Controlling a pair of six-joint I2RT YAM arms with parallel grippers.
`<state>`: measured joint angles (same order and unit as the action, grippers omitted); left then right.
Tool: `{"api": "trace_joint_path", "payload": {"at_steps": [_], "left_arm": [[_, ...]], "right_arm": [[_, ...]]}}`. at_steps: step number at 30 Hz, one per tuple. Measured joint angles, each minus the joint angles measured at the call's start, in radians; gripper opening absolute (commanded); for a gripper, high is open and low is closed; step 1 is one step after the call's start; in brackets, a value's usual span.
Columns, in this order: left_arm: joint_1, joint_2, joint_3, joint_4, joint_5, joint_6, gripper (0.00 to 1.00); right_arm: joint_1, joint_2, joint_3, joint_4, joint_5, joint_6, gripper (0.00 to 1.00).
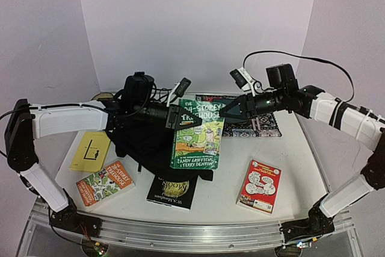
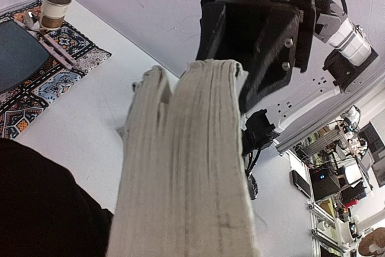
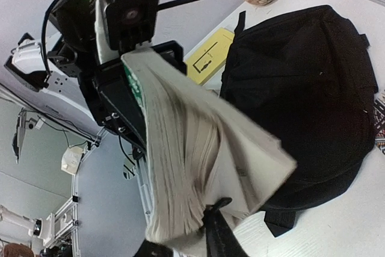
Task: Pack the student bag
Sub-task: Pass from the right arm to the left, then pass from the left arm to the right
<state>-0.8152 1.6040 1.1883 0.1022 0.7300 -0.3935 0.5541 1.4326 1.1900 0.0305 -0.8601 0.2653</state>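
1. The student bag lies slumped on the tabletop under the left arm, between the two arms' reach. No open mouth shows in any view. If the zipper is closed or the fabric has sagged over it, anything lowered would land on top and slide off.
2. The green Treehouse book hangs upright above the bag's right side, with the fingers only at its upper side edges. It is thick and soft-covered, and in the wrist views its pages fan apart. Such a block could sag, twist or peel out of an edge grip.
3. The left fingers are narrow and clamped on the book's upper left edge. The right wrist view shows their plates on either side of the pages. With the hold this far to one side, the free lower corner may swing.
4. The right fingers meet the book's upper right corner. I cannot tell whether they grip or merely touch it. If both arms hold and then pull apart, the cover could tear; if both loosen, the book drops.
5. A dropped book would probably strike the dark book just below it, or push the bag sideways.
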Motion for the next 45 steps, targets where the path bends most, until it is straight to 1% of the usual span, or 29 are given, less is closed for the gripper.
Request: {"api": "trace_joint_path", "payload": {"at_steps": [1,3,4,5,8,10,17,23,27,30,37,41,45], "left_arm": [[0.001,-0.016,-0.018,-0.004,-0.009,-0.001,0.05],[0.002,-0.047,-0.045,-0.008,-0.040,-0.005,0.03],[0.002,-0.059,-0.054,-0.009,-0.056,-0.008,0.03],[0.002,-0.071,-0.060,-0.008,-0.073,-0.014,0.03],[0.001,-0.114,-0.083,-0.008,-0.144,-0.042,0.01],[0.001,-0.143,-0.094,-0.008,-0.202,-0.067,0.00],[0.001,-0.208,-0.138,0.032,-0.422,-0.184,0.00],[0.001,-0.210,-0.163,0.096,-0.576,-0.305,0.00],[0.001,-0.187,-0.170,0.176,-0.659,-0.398,0.00],[0.001,-0.167,-0.172,0.215,-0.694,-0.441,0.00],[0.001,-0.133,-0.215,0.346,-0.780,-0.562,0.00],[0.001,-0.124,-0.249,0.429,-0.803,-0.623,0.00],[0.001,-0.103,-0.250,0.484,-0.806,-0.656,0.00]], "right_arm": [[-0.004,0.000,0.000,0.002,0.011,0.003,0.57],[-0.011,0.000,0.000,0.009,0.036,0.010,0.87],[-0.014,0.000,0.000,0.010,0.049,0.012,0.93],[-0.015,0.000,0.000,0.012,0.064,0.020,0.97],[-0.015,0.000,-0.002,0.022,0.107,0.044,0.98],[-0.014,-0.001,-0.016,0.057,0.129,0.087,0.98],[-0.001,-0.002,-0.169,0.239,0.194,0.297,0.98],[0.021,-0.004,-0.260,0.410,0.241,0.456,0.98],[0.042,-0.007,-0.303,0.503,0.293,0.532,0.98],[0.061,-0.007,-0.331,0.562,0.332,0.586,0.98],[0.100,0.021,-0.429,0.794,0.401,0.750,0.98],[0.115,0.068,-0.438,0.910,0.424,0.825,0.98],[0.123,0.094,-0.434,0.958,0.430,0.850,0.98]]}}
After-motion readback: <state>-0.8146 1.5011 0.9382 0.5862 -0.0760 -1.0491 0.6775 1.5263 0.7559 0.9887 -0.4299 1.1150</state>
